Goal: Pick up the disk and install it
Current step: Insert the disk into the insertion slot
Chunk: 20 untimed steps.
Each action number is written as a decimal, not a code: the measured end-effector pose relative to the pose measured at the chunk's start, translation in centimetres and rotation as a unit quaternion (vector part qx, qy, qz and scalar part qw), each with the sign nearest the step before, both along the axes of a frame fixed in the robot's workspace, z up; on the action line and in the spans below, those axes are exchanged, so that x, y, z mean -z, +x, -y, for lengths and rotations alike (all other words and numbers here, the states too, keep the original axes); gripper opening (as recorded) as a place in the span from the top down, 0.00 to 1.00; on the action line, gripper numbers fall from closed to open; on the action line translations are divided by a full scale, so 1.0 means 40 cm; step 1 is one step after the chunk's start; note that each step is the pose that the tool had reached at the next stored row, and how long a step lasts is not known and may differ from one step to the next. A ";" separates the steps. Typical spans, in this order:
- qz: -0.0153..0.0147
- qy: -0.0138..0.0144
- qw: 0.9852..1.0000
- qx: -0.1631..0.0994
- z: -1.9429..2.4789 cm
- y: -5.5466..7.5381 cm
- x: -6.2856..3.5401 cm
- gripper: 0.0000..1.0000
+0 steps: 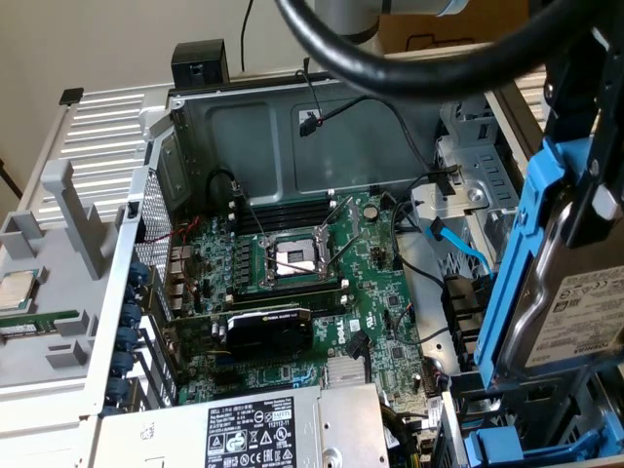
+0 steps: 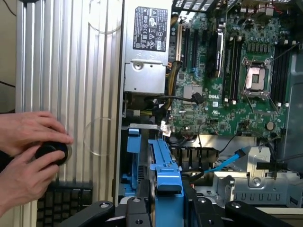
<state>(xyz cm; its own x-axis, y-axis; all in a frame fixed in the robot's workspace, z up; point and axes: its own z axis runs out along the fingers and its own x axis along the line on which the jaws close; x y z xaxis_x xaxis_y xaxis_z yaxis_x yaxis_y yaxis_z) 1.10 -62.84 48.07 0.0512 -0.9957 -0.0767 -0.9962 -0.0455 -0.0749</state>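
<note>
Gripper point(image 2: 166, 208) clamped on the disk point(image 1: 575, 312), fingers pinching the blue carrier frame point(image 2: 165, 177) from both sides; disk held off the surface, tilted, white label facing the exterior camera; it sits to the exterior view's right of the motherboard point(image 1: 292, 283), over the drive-bay end of the open case, touching nothing but the gripper; CPU socket point(image 1: 292, 258) open at the middle of the motherboard; black graphics card point(image 1: 268, 331) just beside the socket, on the side toward the power supply point(image 1: 263, 429); light blue data cable point(image 1: 458, 244) runs between the motherboard and the disk; well apart from the motherboard, beyond the power supply in the wrist view, one hand of a person point(image 2: 28, 132) and the other hand point(image 2: 21, 179) close on a black knob point(image 2: 51, 152) on a ribbed metal panel point(image 2: 71, 71); keyboard point(image 2: 64, 205) just beside the hands.
</note>
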 end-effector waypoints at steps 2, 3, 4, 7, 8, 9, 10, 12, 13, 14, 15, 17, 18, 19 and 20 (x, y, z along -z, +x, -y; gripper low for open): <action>0.001 -0.003 1.000 0.000 0.000 -0.006 0.001 0.64; 0.001 -0.004 1.000 0.000 -0.001 -0.010 0.001 0.64; 0.001 -0.005 1.000 0.000 0.000 -0.013 0.002 0.64; 0.002 -0.006 1.000 0.000 -0.006 -0.022 0.003 0.64; 0.002 -0.006 1.000 0.000 -0.007 -0.024 0.004 0.64; 0.003 -0.007 1.000 0.000 -0.007 -0.024 0.004 0.64; 0.003 -0.007 1.000 0.000 -0.007 -0.024 0.005 0.64; 0.003 -0.007 1.000 0.000 -0.007 -0.024 0.005 0.64; 0.003 -0.007 1.000 0.000 -0.007 -0.024 0.006 0.64; 0.003 -0.007 1.000 0.000 -0.007 -0.024 0.007 0.64; 0.003 -0.007 1.000 0.000 -0.007 -0.024 0.008 0.64; 0.003 -0.007 1.000 0.000 -0.007 -0.024 0.011 0.64; 0.003 -0.007 1.000 0.000 -0.007 -0.024 0.013 0.64; 0.003 -0.007 1.000 0.000 -0.007 -0.024 0.016 0.64; 0.003 -0.007 1.000 0.000 -0.007 -0.024 0.018 0.64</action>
<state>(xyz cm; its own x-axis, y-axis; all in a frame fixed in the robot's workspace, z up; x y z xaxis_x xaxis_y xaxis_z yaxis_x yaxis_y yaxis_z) 0.13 -62.55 47.34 0.0522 -0.9967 -0.0621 -0.9957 -0.0472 -0.0799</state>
